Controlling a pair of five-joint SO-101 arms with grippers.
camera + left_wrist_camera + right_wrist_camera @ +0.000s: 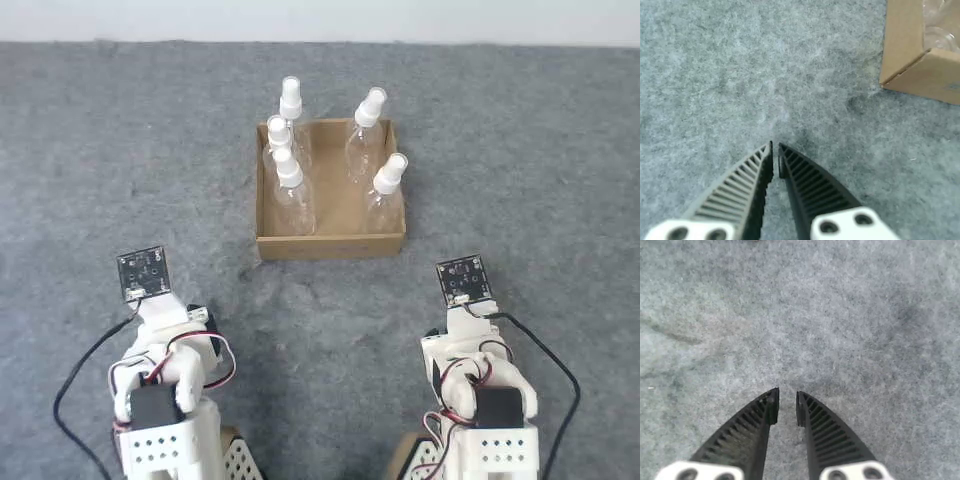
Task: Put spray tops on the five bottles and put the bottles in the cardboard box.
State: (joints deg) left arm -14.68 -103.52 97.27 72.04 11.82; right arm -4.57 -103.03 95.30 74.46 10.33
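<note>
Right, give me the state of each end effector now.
Left end effector: closed, holding nothing.
Right end effector: barely open, with a narrow gap at the tips, holding nothing.

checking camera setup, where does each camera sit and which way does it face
High view: fixed overhead, looking down at table, cardboard box, bottles; left arm and right arm nearest.
Left wrist view: on left wrist, facing table past left gripper.
Right wrist view: same, past right gripper.
Shared: high and left wrist views show the cardboard box.

High view looks down; wrist views hug carpet.
</note>
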